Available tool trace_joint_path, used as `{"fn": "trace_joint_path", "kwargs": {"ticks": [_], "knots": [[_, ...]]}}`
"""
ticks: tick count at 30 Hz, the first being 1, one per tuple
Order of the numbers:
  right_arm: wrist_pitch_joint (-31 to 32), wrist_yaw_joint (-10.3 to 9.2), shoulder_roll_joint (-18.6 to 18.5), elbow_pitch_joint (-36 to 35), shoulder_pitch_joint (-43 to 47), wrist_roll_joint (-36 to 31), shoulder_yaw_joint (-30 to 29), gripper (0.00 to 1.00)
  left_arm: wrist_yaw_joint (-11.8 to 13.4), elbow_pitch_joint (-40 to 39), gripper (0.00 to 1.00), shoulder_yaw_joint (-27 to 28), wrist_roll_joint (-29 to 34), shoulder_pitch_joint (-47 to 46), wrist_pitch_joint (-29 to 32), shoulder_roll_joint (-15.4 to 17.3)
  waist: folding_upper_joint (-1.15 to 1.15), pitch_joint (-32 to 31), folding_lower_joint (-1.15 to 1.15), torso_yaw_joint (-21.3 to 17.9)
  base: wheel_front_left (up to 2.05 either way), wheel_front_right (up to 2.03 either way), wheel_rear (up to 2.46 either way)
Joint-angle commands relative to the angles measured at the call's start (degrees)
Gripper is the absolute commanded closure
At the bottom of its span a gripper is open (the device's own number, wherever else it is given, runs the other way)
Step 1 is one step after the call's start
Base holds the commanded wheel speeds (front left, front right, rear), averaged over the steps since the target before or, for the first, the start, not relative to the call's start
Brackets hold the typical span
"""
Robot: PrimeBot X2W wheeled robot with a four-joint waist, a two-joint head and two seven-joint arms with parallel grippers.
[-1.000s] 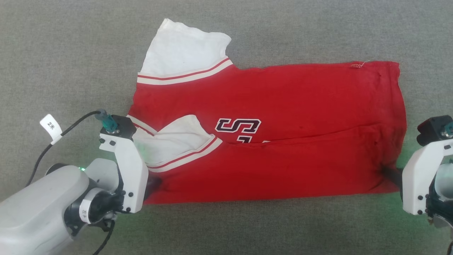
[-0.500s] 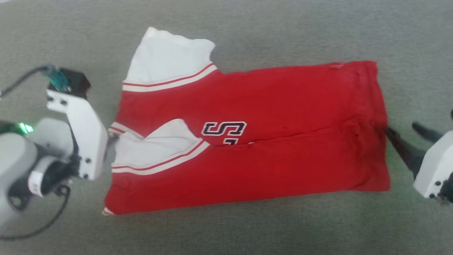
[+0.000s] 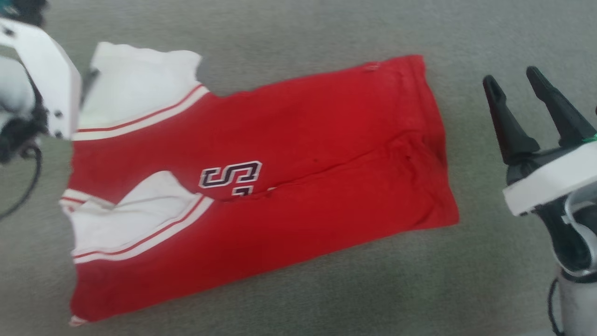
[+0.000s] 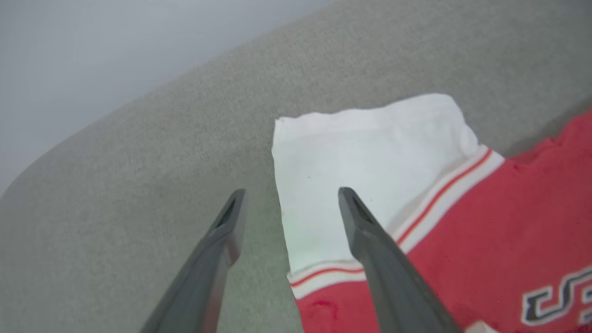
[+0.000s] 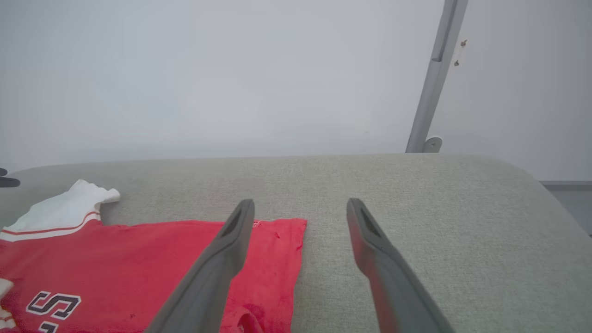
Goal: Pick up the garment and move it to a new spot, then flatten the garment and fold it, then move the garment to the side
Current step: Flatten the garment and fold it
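The garment [image 3: 289, 154], a red jersey T-shirt with white sleeves and striped trim, lies flat on the grey surface, its near long side folded up over the black lettering [image 3: 231, 175]. My right gripper [image 3: 513, 81] stands open to the right of the hem, off the cloth, holding nothing. In the right wrist view that gripper [image 5: 300, 203] hangs above the hem's far corner of the garment [image 5: 138, 259]. My left gripper [image 4: 291, 194] is open above the outer edge of the far white sleeve [image 4: 370, 157], holding nothing. Its white wrist housing [image 3: 46, 79] sits at the upper left.
The grey padded surface [image 3: 298, 28] runs on all around the shirt, with its rounded far edge [image 5: 323, 159] against a pale wall. A grey metal pole [image 5: 434, 78] stands behind the far right. A black cable [image 3: 25, 186] hangs by my left arm.
My right gripper has let go of the hem's near corner, opened and lifted off to the right. The left gripper went from the near left corner to the far sleeve. The camera has turned.
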Motion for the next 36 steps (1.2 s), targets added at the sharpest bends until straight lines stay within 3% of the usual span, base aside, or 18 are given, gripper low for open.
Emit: {"fn": "trace_joint_path", "kwargs": {"ticks": [1, 6, 11, 19, 20, 22, 23, 24, 30, 36], "knots": [[-1.7, -0.03, 0.7, 1.0, -1.0, -0.4, 1.0, 0.00, -1.4, 3.0, 0.00, 0.0, 1.7, -2.0, -1.3, -0.8, 0.00, 2.3, 0.00, -2.9, 0.00, 0.00, 0.00], [-3.5, -0.03, 1.0, 2.4, -2.1, -0.2, 2.6, 0.00, -3.3, 10.7, 0.00, 0.0, 3.9, -5.7, -3.9, -3.1, 0.00, 4.3, 0.00, -4.9, 0.00, 0.00, 0.00], [-2.6, -0.02, 0.5, 3.2, -3.1, 0.6, 4.7, 0.00, -5.0, 19.7, 0.00, -0.6, 4.2, -8.3, -2.7, -5.5, 0.00, 6.4, 0.00, -6.7, 0.00, 0.00, 0.00], [3.1, -0.03, -0.7, 4.2, -5.1, 3.0, 7.6, 0.00, -4.9, 30.8, 0.00, -2.6, -0.2, -6.5, 10.8, -8.2, 0.00, 8.4, 0.00, -7.4, 0.00, 0.00, 0.00], [3.9, -0.02, -1.0, 4.1, -5.7, 3.1, 8.1, 0.00, -4.0, 31.7, 0.05, -2.3, -1.2, -6.3, 12.4, -8.8, 0.00, 8.6, 0.00, -7.3, 0.00, 0.00, 0.00], [5.7, -0.03, -1.0, 4.4, -6.9, 3.6, 8.0, 0.00, -3.0, 32.9, 0.56, -2.8, -2.6, -5.6, 16.9, -9.6, 0.00, 8.9, 0.00, -7.0, 0.00, 0.00, 0.00], [6.6, -0.03, -1.2, 4.5, -7.5, 3.7, 8.2, 0.00, -2.8, 33.0, 0.88, -3.3, -3.1, -5.3, 19.1, -10.0, 0.00, 9.0, 0.00, -6.8, 0.00, 0.00, 0.00], [7.7, -0.03, -1.3, 4.8, -8.1, 3.9, 8.2, 0.00, -2.4, 32.9, 1.00, -3.5, -3.2, -5.5, 20.2, -10.3, 0.00, 9.2, 0.00, -6.5, 0.00, 0.00, 0.00], [14.4, -0.03, -1.6, 7.6, -13.7, 4.7, 9.8, 0.00, -0.9, 31.0, 1.00, -3.6, -2.8, -7.0, 21.9, -11.5, 0.00, 10.0, 0.00, -5.2, 0.00, 0.00, 0.00], [20.3, -0.03, -0.9, 14.5, -21.9, 4.2, 10.3, 0.00, -1.6, 29.5, 1.00, -3.5, -2.2, -9.3, 19.9, -13.7, 0.00, 10.8, 0.00, -3.0, 0.00, 0.00, 0.00]]}}
